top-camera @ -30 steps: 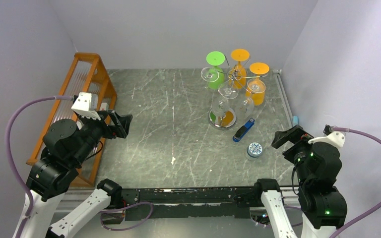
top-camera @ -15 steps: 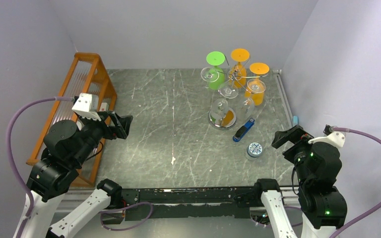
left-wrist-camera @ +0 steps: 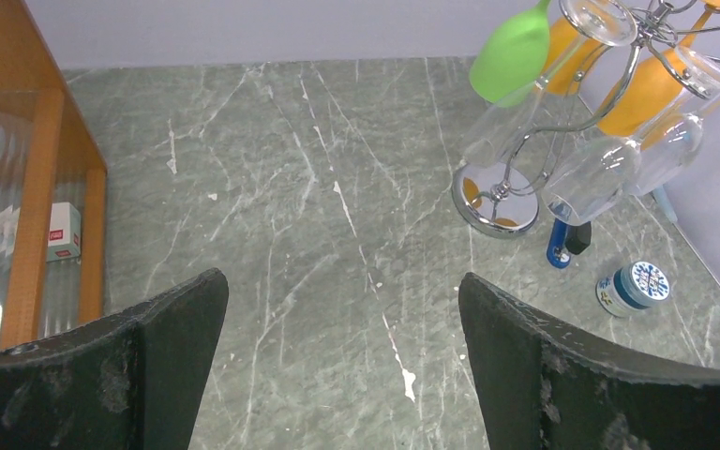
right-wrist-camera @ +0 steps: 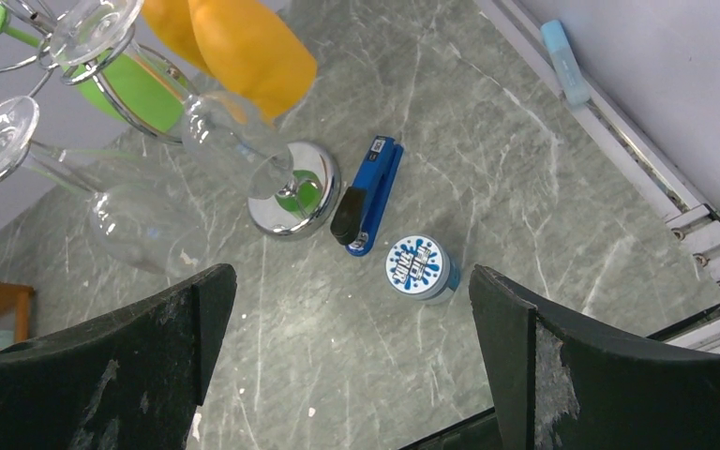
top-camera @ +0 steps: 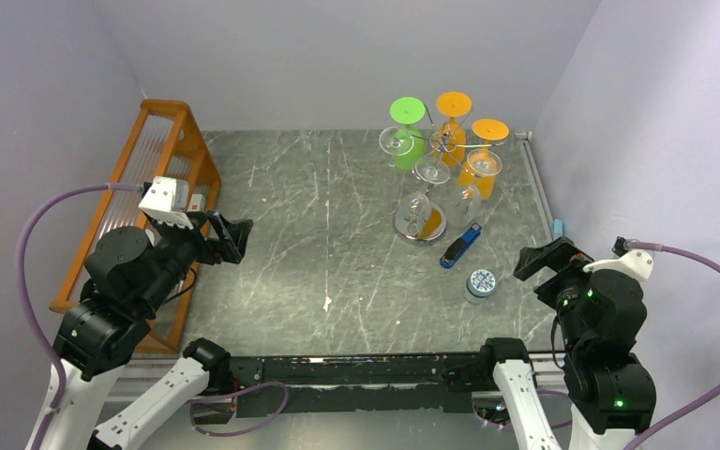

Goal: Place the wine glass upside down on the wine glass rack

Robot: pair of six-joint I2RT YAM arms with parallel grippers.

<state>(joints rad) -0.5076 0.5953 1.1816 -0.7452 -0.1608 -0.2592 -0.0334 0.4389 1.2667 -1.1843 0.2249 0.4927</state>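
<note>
- Your left gripper point(left-wrist-camera: 339, 283) has its jaws spread wide with nothing between them. It hovers over the near-left part of the table point(top-camera: 319, 216), just beside the orange wooden rack point(top-camera: 164, 141).
- Your right gripper point(right-wrist-camera: 349, 277) is likewise wide open and empty, at the near-right corner of the table.
- Neither gripper touches a glass, and both are well apart from the wine glass rack point(left-wrist-camera: 495, 199), which stands toward the far-right corner.
- On that chrome rack, the wine glasses hang bowl-down with their feet up: a green wine glass point(top-camera: 410, 148), two orange ones and several clear ones.
- I cannot tell which of them is the wine glass you were asked to place.
- No loose wine glass shows on the table; only a blue stapler point(right-wrist-camera: 367, 197) and a small round blue-and-white tin point(right-wrist-camera: 419, 267) lie near the rack's base.
- Judged from this, the hanging looks done and nothing obvious is left for you.
</note>
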